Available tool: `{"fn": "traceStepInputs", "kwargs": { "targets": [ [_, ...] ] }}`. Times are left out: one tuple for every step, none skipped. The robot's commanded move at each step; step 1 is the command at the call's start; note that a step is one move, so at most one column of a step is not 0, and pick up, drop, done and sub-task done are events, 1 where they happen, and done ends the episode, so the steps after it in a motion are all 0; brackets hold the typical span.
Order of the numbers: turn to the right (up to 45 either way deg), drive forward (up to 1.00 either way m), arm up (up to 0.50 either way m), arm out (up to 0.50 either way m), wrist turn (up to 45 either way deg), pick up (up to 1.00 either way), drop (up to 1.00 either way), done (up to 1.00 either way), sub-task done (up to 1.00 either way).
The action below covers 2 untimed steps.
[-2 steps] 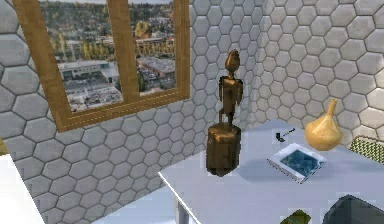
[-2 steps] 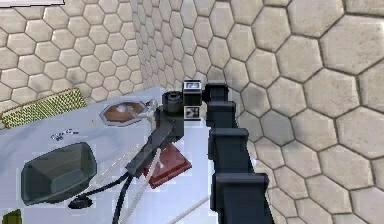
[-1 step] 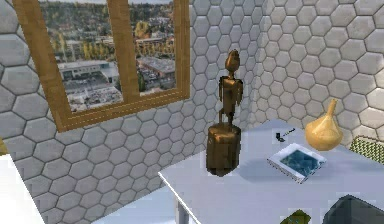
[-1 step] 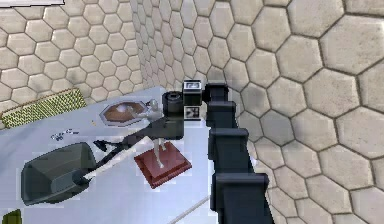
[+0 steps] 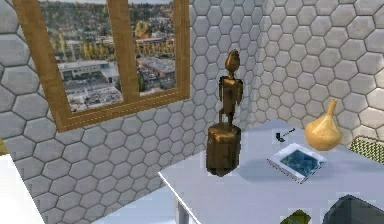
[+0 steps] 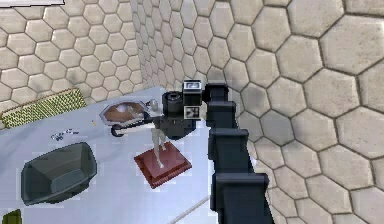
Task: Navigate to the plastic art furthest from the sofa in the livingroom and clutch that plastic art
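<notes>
The plastic art [image 6: 162,160] is a small sculpture: a thin, pale figure rising from a flat, square, red-brown base. It stands upright with its base flat on the white tabletop [image 6: 120,198], close to the table's right edge beside the honeycomb wall [image 6: 300,100] and right of the dark bowl [image 6: 58,172].

Grey hexagon-tiled walls [image 5: 300,60] meet in a corner. A wood-framed window [image 5: 108,52] in the forward view's left wall looks out over sunlit city buildings. A pale tabletop [image 5: 235,185] stands close to both walls
</notes>
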Motion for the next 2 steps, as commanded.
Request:
{"fn": "traceStepInputs", "kwargs": {
  "targets": [
    [0.0, 0.00, 0.00, 0.00, 6.0, 0.00, 0.00, 0.00, 0.00],
    [0.0, 0.00, -0.30, 0.00, 0.0, 0.00, 0.00, 0.00, 0.00]
  ]
}}
